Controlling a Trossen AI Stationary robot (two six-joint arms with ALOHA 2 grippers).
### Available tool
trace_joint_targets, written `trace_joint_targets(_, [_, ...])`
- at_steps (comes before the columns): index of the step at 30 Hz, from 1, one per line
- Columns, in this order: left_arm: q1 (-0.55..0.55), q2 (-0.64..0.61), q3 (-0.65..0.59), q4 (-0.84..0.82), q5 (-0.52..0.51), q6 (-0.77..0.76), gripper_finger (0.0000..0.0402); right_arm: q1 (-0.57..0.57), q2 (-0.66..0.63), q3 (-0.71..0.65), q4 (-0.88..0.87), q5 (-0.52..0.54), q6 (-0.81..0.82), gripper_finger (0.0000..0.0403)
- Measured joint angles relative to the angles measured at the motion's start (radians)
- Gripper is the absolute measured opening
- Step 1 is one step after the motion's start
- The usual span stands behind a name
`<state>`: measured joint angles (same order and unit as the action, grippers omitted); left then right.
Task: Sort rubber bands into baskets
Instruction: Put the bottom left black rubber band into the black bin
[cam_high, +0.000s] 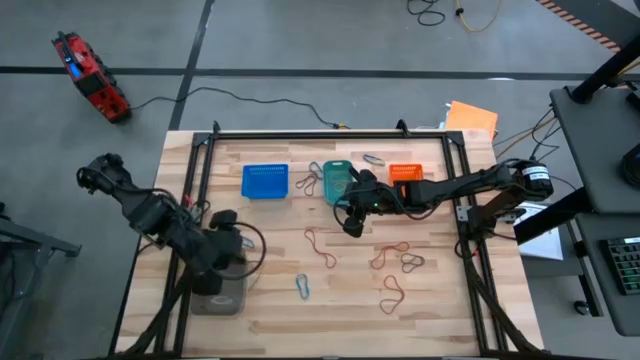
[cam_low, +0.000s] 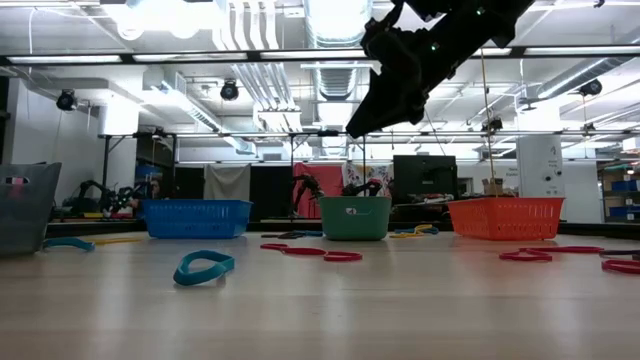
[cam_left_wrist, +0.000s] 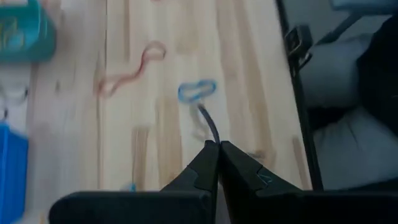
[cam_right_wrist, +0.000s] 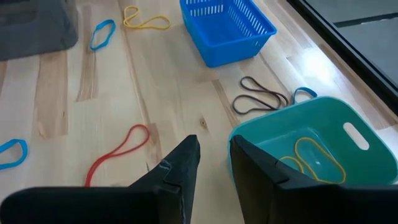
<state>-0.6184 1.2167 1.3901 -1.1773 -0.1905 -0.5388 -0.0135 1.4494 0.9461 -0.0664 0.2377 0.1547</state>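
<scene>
The high view looks straight down on the whole table (cam_high: 330, 300). The low view sits at tabletop level, facing the three baskets across it. The right wrist view looks down close on the teal basket (cam_right_wrist: 298, 134), also seen from overhead at twelve o'clock. The left wrist view faces boards with a blue and a red rubber band.

Left gripper (cam_left_wrist: 218, 148) closed above wooden table (cam_left_wrist: 249, 74); blue rubber band (cam_left_wrist: 196, 91) just ahead, red band (cam_left_wrist: 132, 68) beyond.
</scene>
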Motion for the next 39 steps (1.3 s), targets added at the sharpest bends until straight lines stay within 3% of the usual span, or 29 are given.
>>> trace_joint_targets(7, [-0.044,-0.004,-0.039,-0.15,0.102,-0.2,0.0,0.0,0.0,-0.002,0.001,0.0,-0.002,0.0085])
trace_joint_targets(20, [-0.053,-0.009,-0.322,-0.115,0.353,-0.419,0.0,0.0,0.0,-0.002,0.002,-0.001,0.001,0.0075])
trace_joint_targets(25, [-0.053,-0.01,-0.407,0.0,0.365,-0.422,0.0,0.0,0.0,-0.002,0.002,-0.001,0.001,0.0076])
trace_joint_targets(39, [-0.052,-0.002,-0.531,0.101,0.333,-0.436,0.0,0.0,0.0,-0.002,0.004,-0.001,0.002,0.007])
